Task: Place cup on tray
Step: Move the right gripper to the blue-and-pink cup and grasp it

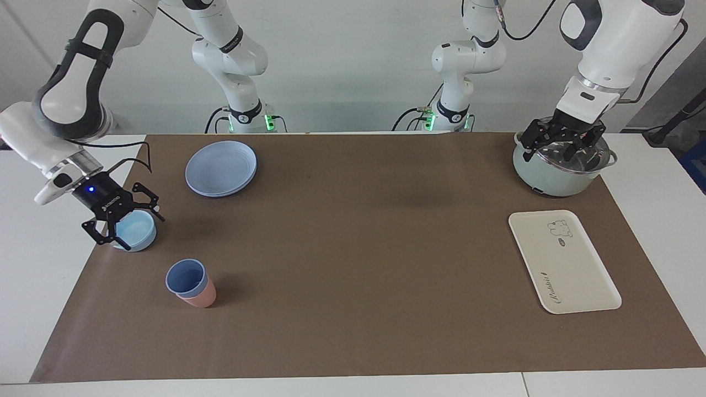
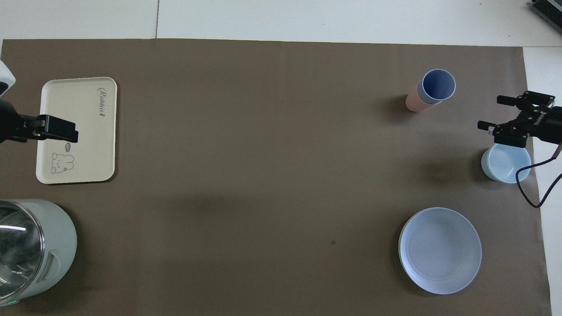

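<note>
The periwinkle-blue cup (image 1: 186, 278) stands nested in a salmon-pink cup (image 1: 199, 298) toward the right arm's end of the table; both also show in the overhead view, the cup (image 2: 437, 85) and the pink cup (image 2: 414, 102). The cream tray (image 1: 573, 275) with a bear drawing lies bare toward the left arm's end and also shows in the overhead view (image 2: 88, 145). My right gripper (image 1: 142, 231) is open and empty, well above the table near the light-blue bowl (image 1: 139, 234), apart from the cup. My left gripper (image 1: 562, 157) is open and empty over the tray.
A round blue plate (image 1: 220, 168) lies nearer to the robots than the bowl. The pale green pot (image 2: 48, 237) with a shiny inside stands nearer to the robots than the tray. A brown mat (image 1: 353, 248) covers the table.
</note>
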`<state>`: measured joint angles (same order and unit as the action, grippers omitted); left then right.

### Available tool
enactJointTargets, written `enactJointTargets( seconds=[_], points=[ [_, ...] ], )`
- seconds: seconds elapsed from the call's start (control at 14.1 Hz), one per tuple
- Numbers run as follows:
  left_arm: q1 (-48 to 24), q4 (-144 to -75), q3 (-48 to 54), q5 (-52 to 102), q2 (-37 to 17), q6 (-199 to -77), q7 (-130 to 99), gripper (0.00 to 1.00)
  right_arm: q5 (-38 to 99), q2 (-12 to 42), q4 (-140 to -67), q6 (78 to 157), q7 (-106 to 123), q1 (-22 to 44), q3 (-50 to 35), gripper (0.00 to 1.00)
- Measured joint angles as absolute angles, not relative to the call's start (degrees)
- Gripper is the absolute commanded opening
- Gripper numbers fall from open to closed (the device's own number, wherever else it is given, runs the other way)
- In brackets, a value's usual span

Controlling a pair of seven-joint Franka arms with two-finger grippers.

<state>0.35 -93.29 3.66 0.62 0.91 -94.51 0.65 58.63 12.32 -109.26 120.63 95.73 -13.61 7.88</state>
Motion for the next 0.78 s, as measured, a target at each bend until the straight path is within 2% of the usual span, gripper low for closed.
enactJointTargets(
  seconds=[0.43, 0.78],
  points=[
    [0.35, -93.29, 3.66, 0.62, 0.91, -94.51, 0.65, 1.00, 66.03, 16.44, -108.37, 123.43, 100.90, -13.05, 7.52, 1.00],
    [0.34, -93.29, 3.72, 0.62, 0.91, -94.46, 0.65, 1.00, 77.25, 23.52, -105.90, 124.33, 109.04, -12.31, 6.16, 1.00]
  ],
)
